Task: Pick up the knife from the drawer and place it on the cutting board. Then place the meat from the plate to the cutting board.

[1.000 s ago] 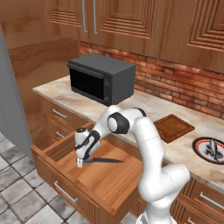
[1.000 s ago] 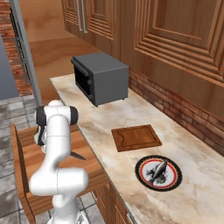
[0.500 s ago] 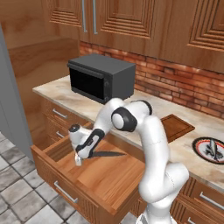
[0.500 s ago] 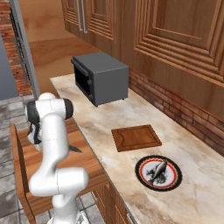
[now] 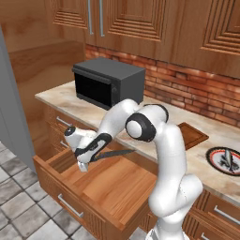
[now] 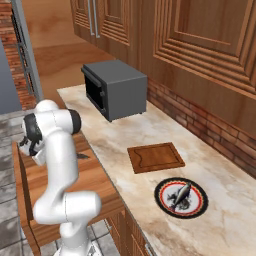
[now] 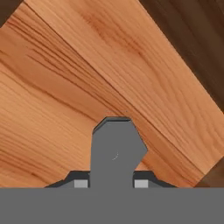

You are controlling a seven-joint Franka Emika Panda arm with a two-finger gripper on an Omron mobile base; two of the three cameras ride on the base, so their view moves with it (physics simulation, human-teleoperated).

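a: how far along is it looking?

b: early, i'd say. the gripper [image 5: 83, 165] is hanging over the open drawer [image 5: 112, 185], clenched on the knife [image 5: 112, 153], which is sticking out sideways above the drawer floor, toward the counter. in the hand view the knife's grey end [image 7: 114, 151] is sitting right between the fingertips.

a: so nothing is sitting on the cutting board [image 6: 154, 156]?

b: nothing. it's lying bare on the counter, well apart from the gripper, and the meat [image 6: 179, 193] is lying on the plate [image 6: 165, 200] just beside the board.

a: what's left, then?

b: in my judgement, nearly everything: carrying the knife across to the board, setting it down, then fetching the meat.

a: and the surface?

b: a pale marbled counter [image 6: 125, 132] is running along a brick backsplash [image 5: 197, 91], with a dark microwave [image 5: 108, 82] standing at its far end. the drawer's inside is plain light wood.

a: the room?

b: wooden panelled wall cabinets [image 5: 154, 26] are hanging above, grey floor tiles [image 5: 16, 206] are showing below, and smaller drawers with silver handles [image 5: 227, 215] are lining the base units.
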